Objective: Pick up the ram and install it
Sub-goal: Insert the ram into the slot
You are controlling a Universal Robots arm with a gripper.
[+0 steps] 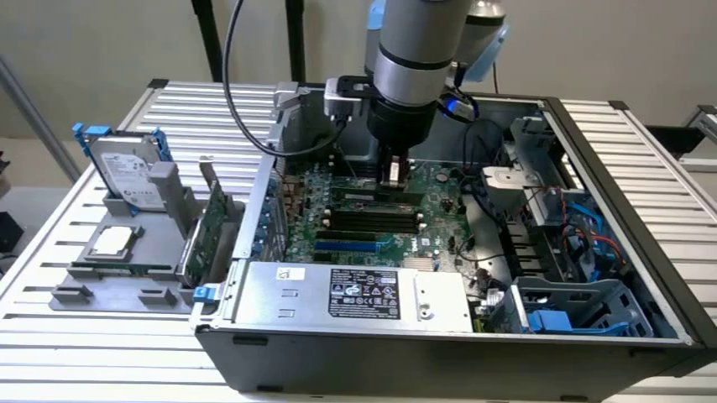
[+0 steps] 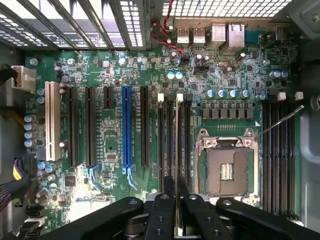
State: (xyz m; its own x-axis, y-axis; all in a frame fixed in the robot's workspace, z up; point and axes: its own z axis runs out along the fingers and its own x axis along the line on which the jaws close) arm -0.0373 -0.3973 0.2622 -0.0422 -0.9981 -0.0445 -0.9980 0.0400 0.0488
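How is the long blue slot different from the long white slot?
The long blue plastic slot sits mid-board between black slots; the long white plastic slot lies at the green board's edge. Their colours differ too. Both are empty and run parallel.

The end effector holds the ram over the motherboard inside the case.

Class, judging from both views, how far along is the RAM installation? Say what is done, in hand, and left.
Done: the ram has been picked up. In hand: the gripper grips it edge-on between its fingers, over the black memory slots beside the open CPU socket. Left: pressing it into a slot.
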